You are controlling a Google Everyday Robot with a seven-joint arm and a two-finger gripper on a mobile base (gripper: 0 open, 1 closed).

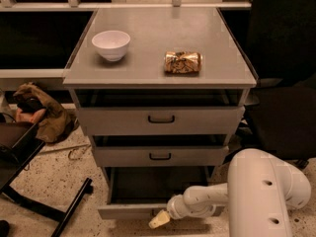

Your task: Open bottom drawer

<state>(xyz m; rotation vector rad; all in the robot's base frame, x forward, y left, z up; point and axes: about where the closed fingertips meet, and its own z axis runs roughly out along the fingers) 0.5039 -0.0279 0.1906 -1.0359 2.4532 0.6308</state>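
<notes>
The bottom drawer (129, 210) of the grey cabinet stands pulled out, its narrow front low near the floor and its dark interior exposed. Its handle is hidden behind the gripper. My gripper (159, 220) reaches in from the right on a white arm (261, 191) and sits at the middle of the drawer front, its cream fingertip pointing down and left. The middle drawer (159, 156) and the top drawer (161, 119) above it are each slightly ajar, with small dark loop handles.
On the cabinet top (148, 68) stand a white bowl (111, 44) and a crushed can (182, 62) lying on its side. A brown cloth heap (37, 110) lies at the left. A black chair base (59, 211) crosses the speckled floor at the lower left. Dark furniture stands at the right.
</notes>
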